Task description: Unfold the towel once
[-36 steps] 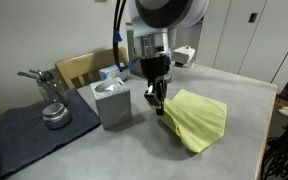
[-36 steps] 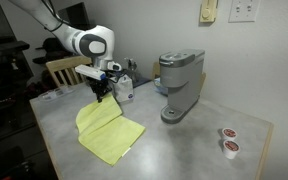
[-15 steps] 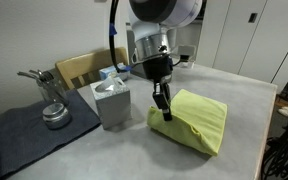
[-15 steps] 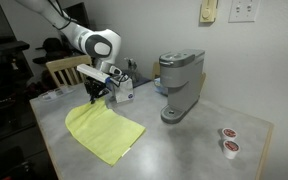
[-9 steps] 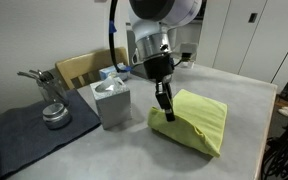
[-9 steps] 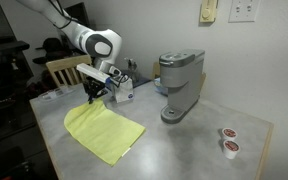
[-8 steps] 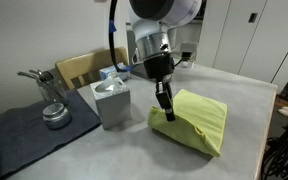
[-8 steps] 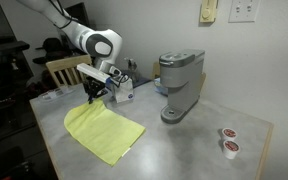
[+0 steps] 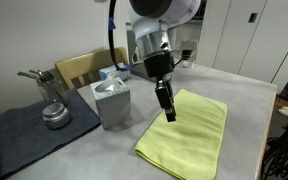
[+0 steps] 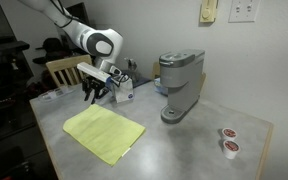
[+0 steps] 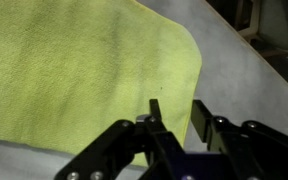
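The jaws of the black two-fingered gripper (image 11: 176, 128) stand apart with nothing between them; in the wrist view only cloth and bare table show through the gap. Half a second ago those fingers had a bunched edge of the yellow-green cloth towel (image 9: 188, 140) pinched and lifted. That edge has now dropped, and the gripper (image 9: 170, 110) hangs free just above the cloth. The release looks like the end of the unfolding move: the folded-over half has been carried across and let go, so I judge the single unfold done, with only the arm's retreat left.

The towel now lies flat on the grey tabletop (image 9: 249, 100), a broad, roughly rectangular sheet clearly wider than the folded bundle of a moment ago. In an exterior view it spreads toward 5 o'clock from the gripper. In the wrist view the towel (image 11: 74, 70) fills the picture from 9 to 12 o'clock, its rounded corner near 1 o'clock. Its surface is smooth, with faint soft creases and no turned-up corner that I can see.

Further out, a grey tissue box (image 9: 112, 100) stands at 9 o'clock of the gripper, just beside the towel. A grey coffee machine (image 10: 179, 85) stands at 3 o'clock of the towel (image 10: 104, 133), apart from it.
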Controlling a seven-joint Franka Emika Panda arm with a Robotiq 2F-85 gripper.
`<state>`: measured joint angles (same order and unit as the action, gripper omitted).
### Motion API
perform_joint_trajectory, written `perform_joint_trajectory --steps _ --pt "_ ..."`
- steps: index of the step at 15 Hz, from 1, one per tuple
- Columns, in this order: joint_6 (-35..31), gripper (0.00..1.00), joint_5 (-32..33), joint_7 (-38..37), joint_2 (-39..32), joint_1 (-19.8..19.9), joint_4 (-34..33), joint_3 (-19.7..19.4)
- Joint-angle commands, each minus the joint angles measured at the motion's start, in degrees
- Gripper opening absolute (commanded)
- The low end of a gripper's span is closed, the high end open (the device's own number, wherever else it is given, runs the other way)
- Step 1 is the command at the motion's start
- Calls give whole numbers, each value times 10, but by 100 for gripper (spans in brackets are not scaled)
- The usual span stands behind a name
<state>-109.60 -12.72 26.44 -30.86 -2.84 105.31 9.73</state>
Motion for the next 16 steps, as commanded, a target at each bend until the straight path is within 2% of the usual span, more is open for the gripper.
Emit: perform_joint_trajectory --steps 1,5,6,12,16 --pt "16 70 -8 10 -13 12 -15 8" --pt "15 98 -9 10 -12 13 -15 8" --pt "14 100 -8 10 -11 13 -14 7" --pt "5 100 1 -15 17 10 11 0" --pt "-22 100 30 -82 43 -3 35 -18"
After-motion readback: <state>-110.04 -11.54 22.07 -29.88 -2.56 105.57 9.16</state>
